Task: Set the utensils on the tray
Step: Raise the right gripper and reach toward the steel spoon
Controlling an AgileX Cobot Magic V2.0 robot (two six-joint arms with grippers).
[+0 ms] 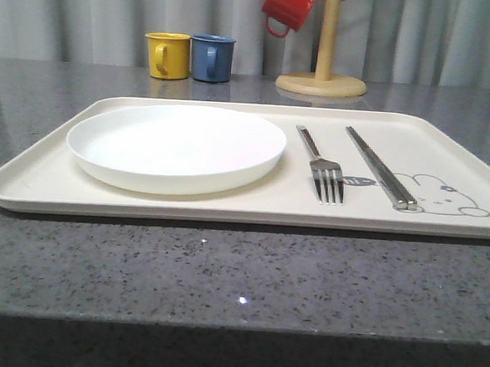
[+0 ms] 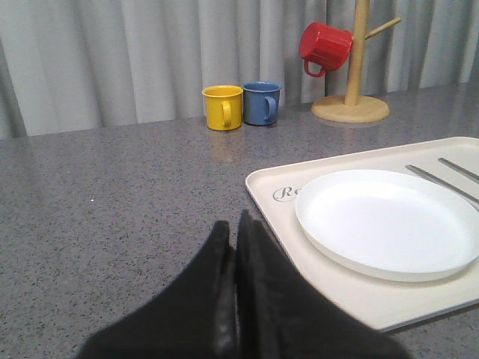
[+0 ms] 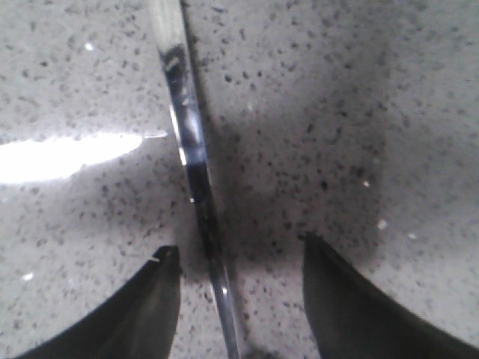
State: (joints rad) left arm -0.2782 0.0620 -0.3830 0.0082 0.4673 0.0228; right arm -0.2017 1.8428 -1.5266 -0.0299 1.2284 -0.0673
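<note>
Spoon handle (image 3: 196, 194) lengthwise between spread right claw (image 3: 239, 299) fingers, on countertop (image 3: 337, 112)

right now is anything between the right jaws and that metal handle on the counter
Nothing visible. In the right wrist view the right gripper is open just above the grey countertop, and the thin metal handle already lies between its fingers, nearer one of them, with only bare stone around it.
</note>
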